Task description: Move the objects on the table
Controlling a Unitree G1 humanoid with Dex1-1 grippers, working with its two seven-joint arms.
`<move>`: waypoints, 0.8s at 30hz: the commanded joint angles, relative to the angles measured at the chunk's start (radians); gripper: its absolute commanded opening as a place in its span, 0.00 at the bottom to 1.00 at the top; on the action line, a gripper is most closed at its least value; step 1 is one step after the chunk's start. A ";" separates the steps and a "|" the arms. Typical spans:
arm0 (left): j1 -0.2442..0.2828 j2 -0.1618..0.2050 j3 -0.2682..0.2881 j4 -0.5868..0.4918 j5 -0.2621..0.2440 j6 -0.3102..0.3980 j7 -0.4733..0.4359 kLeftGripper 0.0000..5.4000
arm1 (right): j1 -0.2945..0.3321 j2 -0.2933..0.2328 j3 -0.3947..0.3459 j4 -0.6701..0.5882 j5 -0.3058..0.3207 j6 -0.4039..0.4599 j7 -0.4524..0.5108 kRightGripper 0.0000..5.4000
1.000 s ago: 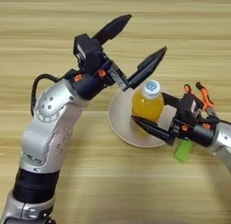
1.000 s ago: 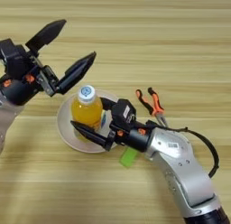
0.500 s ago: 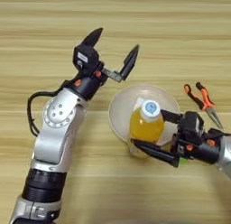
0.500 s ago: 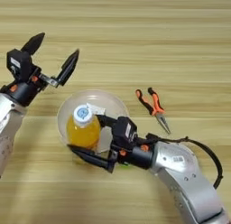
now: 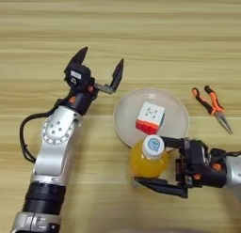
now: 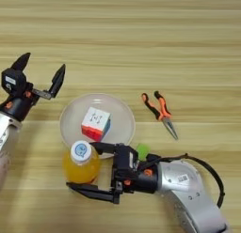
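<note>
Bottle point(image 5: 148, 158) now off plate point(image 5: 126, 113) at 6 o'clock, right end effector point(image 5: 162, 164) gripping it; left end effector point(image 5: 99, 71) open, cube point(image 5: 150, 117) uncovered.

I see the orange-drink bottle point(image 5: 148, 159) upright, white cap up, clasped between my right tool's point(image 5: 159, 165) fingers. The puzzle cube point(image 5: 150, 118) lies white face up just beyond that tool. Orange-handled pliers point(image 5: 211, 105) lie farther right; a green block point(image 6: 142, 151) peeks behind it.
</note>
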 commanded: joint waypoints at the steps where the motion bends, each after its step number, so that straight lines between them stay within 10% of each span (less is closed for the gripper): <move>1: -0.004 -0.004 0.012 0.058 0.009 -0.021 0.009 1.00 | -0.030 0.022 0.018 0.041 -0.013 -0.051 0.010 0.62; 24: -0.012 -0.008 0.022 0.102 0.008 -0.051 0.011 1.00 | -0.017 0.026 0.049 0.155 -0.083 -0.126 -0.002 0.62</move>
